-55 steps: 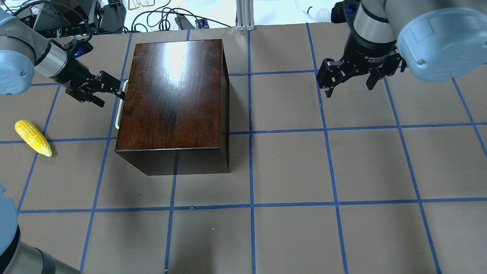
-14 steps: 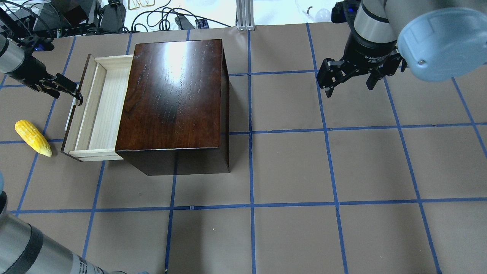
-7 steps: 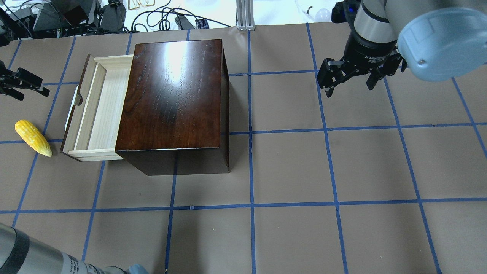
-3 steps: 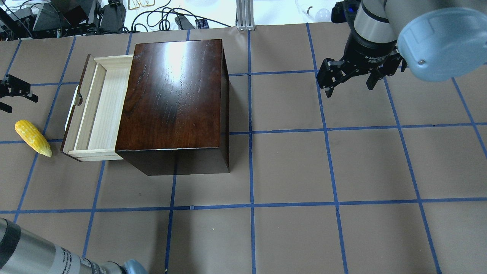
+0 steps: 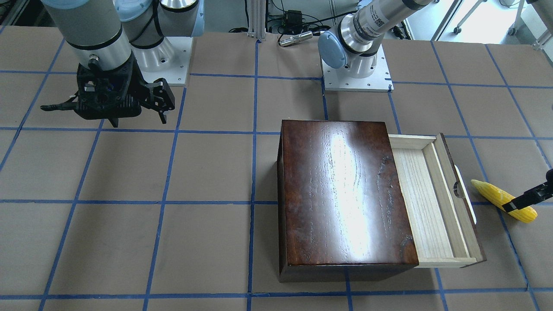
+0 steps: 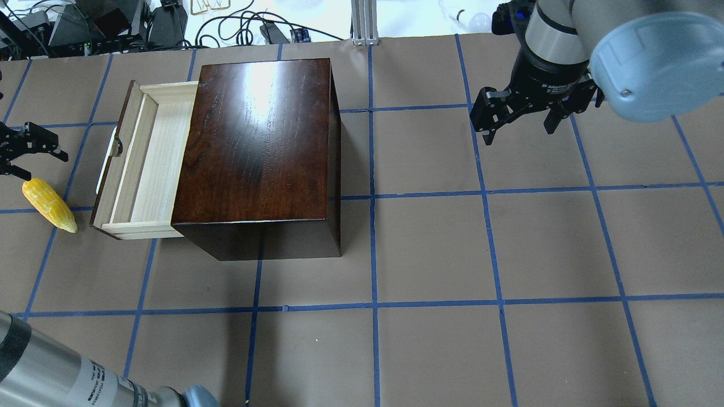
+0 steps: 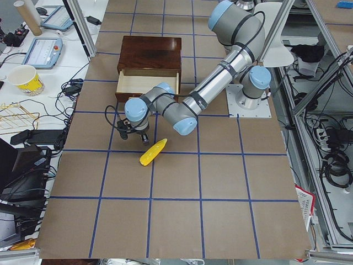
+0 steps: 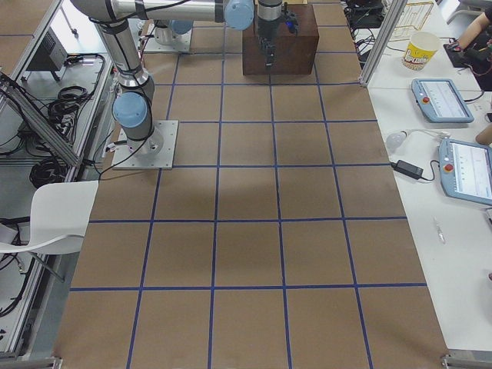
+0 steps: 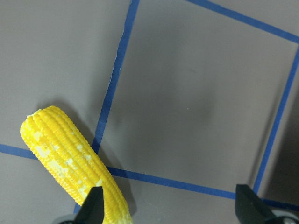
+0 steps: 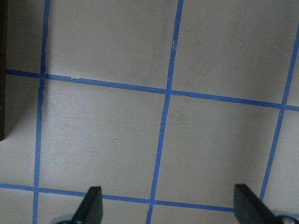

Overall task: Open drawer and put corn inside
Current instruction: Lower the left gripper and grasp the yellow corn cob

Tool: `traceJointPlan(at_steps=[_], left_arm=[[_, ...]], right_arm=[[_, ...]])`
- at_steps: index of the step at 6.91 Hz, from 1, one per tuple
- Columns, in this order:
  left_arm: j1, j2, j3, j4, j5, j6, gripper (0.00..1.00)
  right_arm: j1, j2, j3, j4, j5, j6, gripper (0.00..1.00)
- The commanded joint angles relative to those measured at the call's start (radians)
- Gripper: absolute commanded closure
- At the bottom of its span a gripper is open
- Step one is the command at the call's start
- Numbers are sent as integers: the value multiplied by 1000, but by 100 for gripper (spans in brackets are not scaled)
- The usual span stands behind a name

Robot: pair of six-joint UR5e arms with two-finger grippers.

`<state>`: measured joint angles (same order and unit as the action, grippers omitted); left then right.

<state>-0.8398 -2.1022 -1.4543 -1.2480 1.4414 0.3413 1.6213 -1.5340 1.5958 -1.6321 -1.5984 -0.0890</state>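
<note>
The drawer (image 6: 144, 164) stands pulled out of the dark-brown box (image 6: 260, 141) toward my left, its pale tray bare inside, and its white handle (image 6: 103, 169) faces the corn. The yellow corn (image 6: 49, 204) lies on the table just left of the drawer, also seen as corn (image 5: 503, 201) and corn (image 7: 153, 152). My left gripper (image 6: 27, 154) hangs open over the table beside the corn. In the left wrist view the corn (image 9: 74, 158) sits by one fingertip (image 9: 92, 205), off to the side of the gap. My right gripper (image 6: 520, 133) hangs open and holds nothing, far to the right.
Blue tape lines grid the brown table. Cables and equipment (image 6: 141, 22) crowd the far edge. A side table holds tablets (image 8: 442, 100) and a yellow cup (image 8: 419, 50), with a person's arm (image 8: 480, 31) near it. The left arm's forearm (image 6: 68, 379) crosses the near-left corner.
My left gripper pulled the drawer out, let go of the handle, opened and swung left. It has since come down beside the corn. The right arm has not moved.
</note>
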Motion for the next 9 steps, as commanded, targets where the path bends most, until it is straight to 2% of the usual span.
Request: traceJointPlan(at_steps=[1,7,8,9], left_arm=[[46,-30,-3,7,48,-36,0],[62,-111,-5,50,45,-53,0],[62,-116,-3,48,45,-42,8],[62,-123,3,48,40,-53,46]], right_arm=[[-3,0,0,0,0,0,0],[0,0,0,0,0,0,0],[0,0,0,0,0,0,0],[-3,0,0,0,0,0,0]])
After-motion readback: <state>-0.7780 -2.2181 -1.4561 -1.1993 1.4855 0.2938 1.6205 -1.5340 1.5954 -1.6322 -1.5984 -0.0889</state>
